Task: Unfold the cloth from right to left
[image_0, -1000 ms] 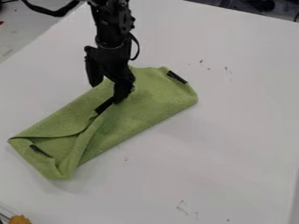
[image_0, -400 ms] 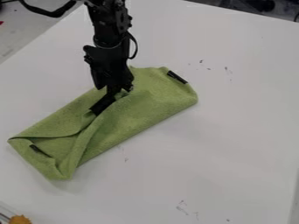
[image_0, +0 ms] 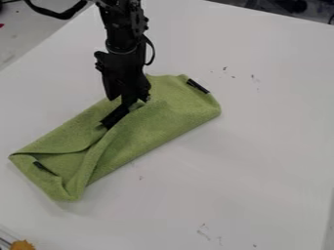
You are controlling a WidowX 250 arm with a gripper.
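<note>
Diffuse, moderate light falls fairly evenly across the pale tabletop (image_0: 261, 161). A soft, faint shadow borders the lower edge of the cloth (image_0: 166, 122); small, dull highlights mark the black arm (image_0: 122, 29).

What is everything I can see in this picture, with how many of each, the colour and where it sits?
Cloth: one, green, folded over itself, left and centre of the table
Strips on the cloth: three, black; near its upper right corner, at its middle below the gripper, near its lower left end
Table: one, white, under the cloth
Small marks: several, dark, at the table's upper right and near the bottom
Unclear object: one, orange-yellow, bottom left edge
Background items: number unclear, dark, beyond the table at top right
Robot arm: one, black, from the top edge
Gripper: one, black, at the cloth's upper side
</note>
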